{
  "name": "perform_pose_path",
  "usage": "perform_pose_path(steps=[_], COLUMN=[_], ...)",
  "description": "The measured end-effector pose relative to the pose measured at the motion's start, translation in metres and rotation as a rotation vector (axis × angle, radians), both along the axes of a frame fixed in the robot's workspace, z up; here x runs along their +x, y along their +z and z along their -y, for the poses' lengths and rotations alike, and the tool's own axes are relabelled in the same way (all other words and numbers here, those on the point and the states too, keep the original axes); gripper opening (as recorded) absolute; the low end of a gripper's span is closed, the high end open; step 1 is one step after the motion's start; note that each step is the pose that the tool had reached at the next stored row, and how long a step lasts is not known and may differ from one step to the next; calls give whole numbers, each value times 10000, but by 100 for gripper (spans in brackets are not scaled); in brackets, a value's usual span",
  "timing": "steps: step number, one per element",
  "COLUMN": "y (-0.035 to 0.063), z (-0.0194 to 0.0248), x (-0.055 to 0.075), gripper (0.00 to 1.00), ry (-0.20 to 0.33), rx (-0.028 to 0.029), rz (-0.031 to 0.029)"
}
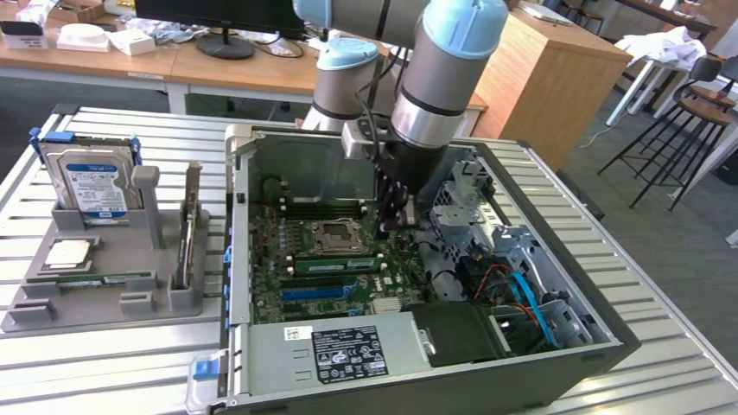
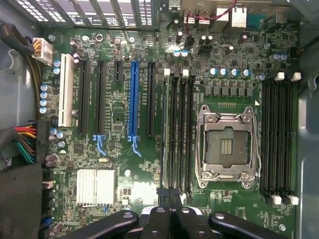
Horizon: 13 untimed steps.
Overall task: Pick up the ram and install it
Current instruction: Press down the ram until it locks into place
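The ram [image 1: 334,264] is a slim green stick standing on edge in a memory slot beside the empty CPU socket [image 1: 338,232], inside the open computer case. In the wrist view the ram [image 2: 167,129] shows as a thin pale edge in the outermost slot of the black bank. My gripper [image 1: 390,226] hangs inside the case over one end of that bank. In the wrist view the gripper [image 2: 170,196] has its dark fingers pressed together, with nothing visible between them. I cannot tell whether the fingertips touch the stick.
A grey holder tray [image 1: 69,303] at the exterior view's left carries a hard drive [image 1: 92,181], an upright card [image 1: 190,220] and a second green stick [image 1: 110,278] lying flat. The case holds a power supply [image 1: 346,350], drive cage [image 1: 473,207] and cables [image 1: 519,290].
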<state>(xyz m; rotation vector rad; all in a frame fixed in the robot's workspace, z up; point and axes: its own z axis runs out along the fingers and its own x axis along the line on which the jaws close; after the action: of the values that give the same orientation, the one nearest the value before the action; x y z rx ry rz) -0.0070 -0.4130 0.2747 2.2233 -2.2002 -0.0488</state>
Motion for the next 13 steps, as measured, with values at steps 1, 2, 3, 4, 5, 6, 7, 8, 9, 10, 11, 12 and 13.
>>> perform_pose_path(steps=[1, 2, 3, 4, 5, 6, 7, 8, 9, 10, 11, 12, 13], y=[-7, -14, -20, -27, -35, -43, -53, -63, -72, -80, -89, -97, -104], z=[0, 0, 0, 0, 0, 0, 0, 0, 0, 0, 0, 0, 0], x=[0, 0, 0, 0, 0, 0, 0, 0, 0, 0, 0, 0, 0], gripper=[10, 10, 10, 10, 10, 10, 10, 10, 10, 10, 10, 10, 10], ry=[0, 0, 0, 0, 0, 0, 0, 0, 0, 0, 0, 0, 0], rx=[0, 0, 0, 0, 0, -1, 1, 0, 0, 0, 0, 1, 0], rz=[0, 0, -1, 0, 0, 0, 0, 0, 0, -1, 0, 0, 0])
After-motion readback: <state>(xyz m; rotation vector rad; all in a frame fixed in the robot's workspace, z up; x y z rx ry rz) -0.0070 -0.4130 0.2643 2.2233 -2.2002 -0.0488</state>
